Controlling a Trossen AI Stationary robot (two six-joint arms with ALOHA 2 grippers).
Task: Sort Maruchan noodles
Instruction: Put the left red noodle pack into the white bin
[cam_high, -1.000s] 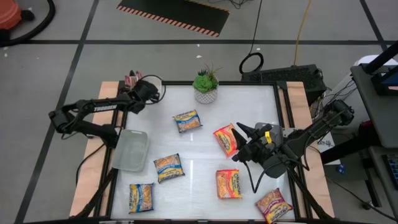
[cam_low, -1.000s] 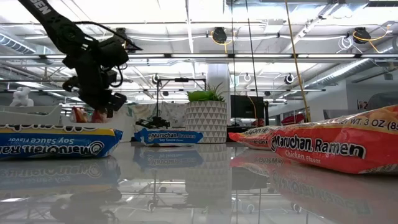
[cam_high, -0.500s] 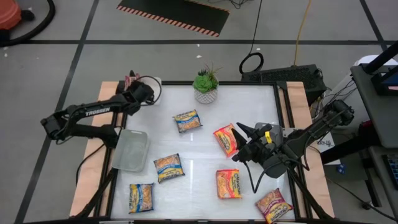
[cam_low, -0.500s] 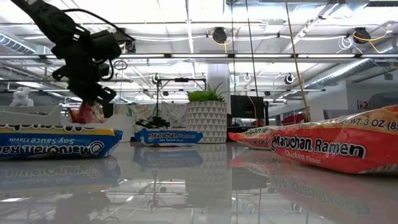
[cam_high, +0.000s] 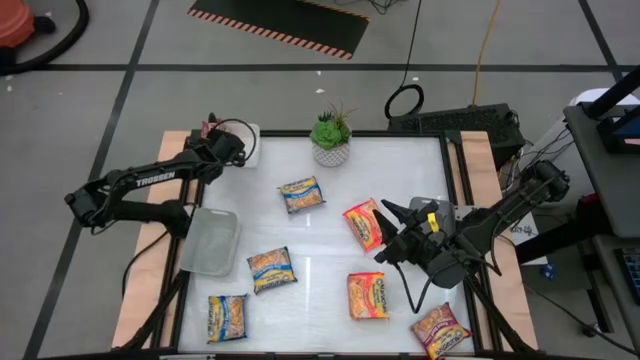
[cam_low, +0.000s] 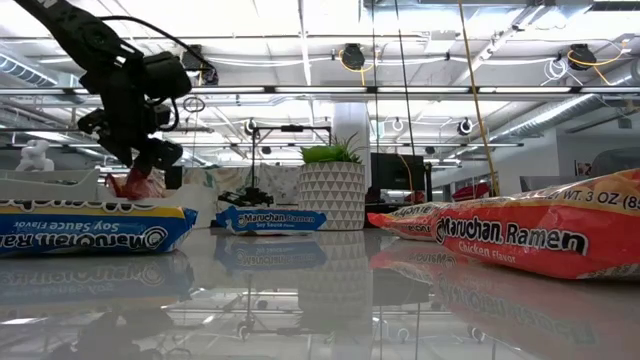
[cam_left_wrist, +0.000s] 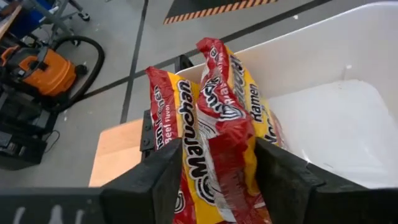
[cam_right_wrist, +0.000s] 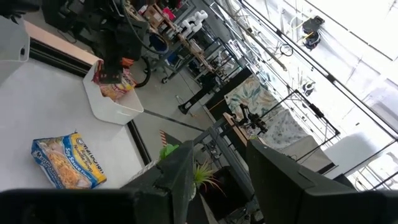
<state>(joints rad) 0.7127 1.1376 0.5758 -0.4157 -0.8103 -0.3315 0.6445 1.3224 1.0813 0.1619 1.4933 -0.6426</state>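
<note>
Red Maruchan packet (cam_left_wrist: 214, 130): it is standing on edge in the white tray (cam_left_wrist: 323, 118) at the table's (cam_high: 330, 240) far left corner, between your left pincer's (cam_left_wrist: 214, 177) parted fingers, apparently no longer clamped. Other packets are lying across the table: blue-yellow (cam_high: 300, 194), orange-red (cam_high: 364, 222). Your right pincer (cam_high: 385, 228) is hovering partly open and empty above the orange-red one.
</note>
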